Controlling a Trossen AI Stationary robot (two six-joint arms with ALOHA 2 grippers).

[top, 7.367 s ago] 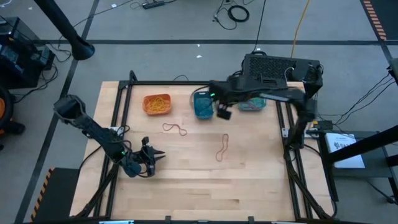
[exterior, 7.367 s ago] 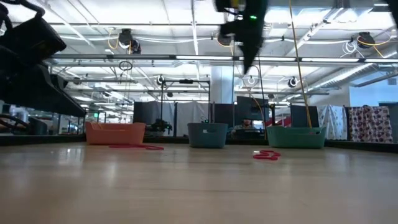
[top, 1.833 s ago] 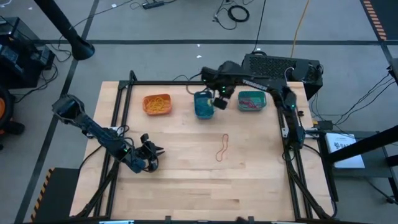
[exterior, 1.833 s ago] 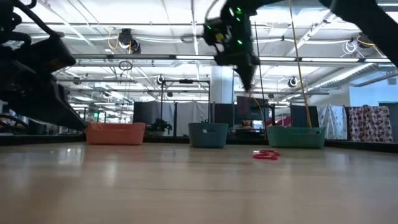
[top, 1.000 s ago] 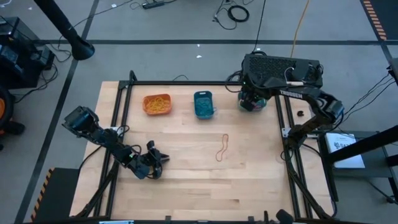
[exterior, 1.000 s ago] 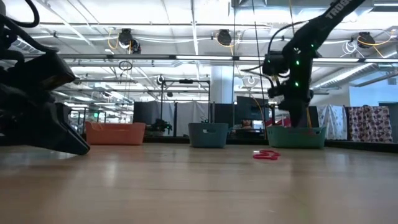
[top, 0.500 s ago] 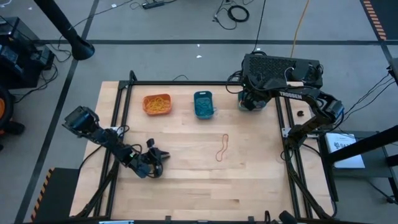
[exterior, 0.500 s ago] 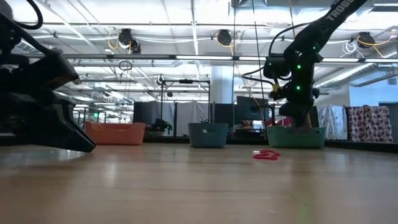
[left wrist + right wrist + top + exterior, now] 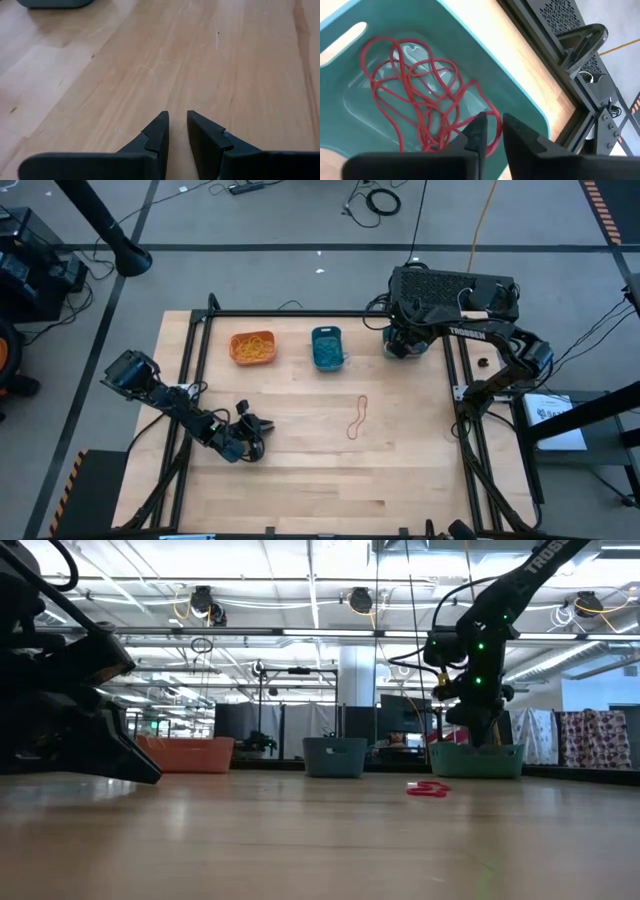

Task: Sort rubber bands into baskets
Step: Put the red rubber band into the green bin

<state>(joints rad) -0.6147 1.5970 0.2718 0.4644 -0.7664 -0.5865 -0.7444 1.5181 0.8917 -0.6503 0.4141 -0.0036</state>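
**Sorting station: one red band left on the table**

Wooden table (image 9: 300,480) in a large workshop, cables on the floor behind it.

Left side: the left gripper (image 9: 252,427) rests low near the front left of the table, away from any band. Its fingers (image 9: 159,131) stand a narrow gap apart with nothing between them; it appears to be waiting.

Back row, left to right: the orange basket (image 9: 252,347) holds yellow-orange bands, the blue basket (image 9: 327,347) holds blue ones, and the teal basket (image 9: 485,65) holds a tangle of red bands (image 9: 420,95).

Centre: one red band (image 9: 358,418) lies stretched on the bare wood, well apart from all baskets and both grippers.

Right side: the right gripper (image 9: 480,735) hangs directly over the teal basket, fingers (image 9: 475,132) nearly closed and holding nothing, which suggests a drop-off point. Judgement: the remaining red band belongs in the teal basket.
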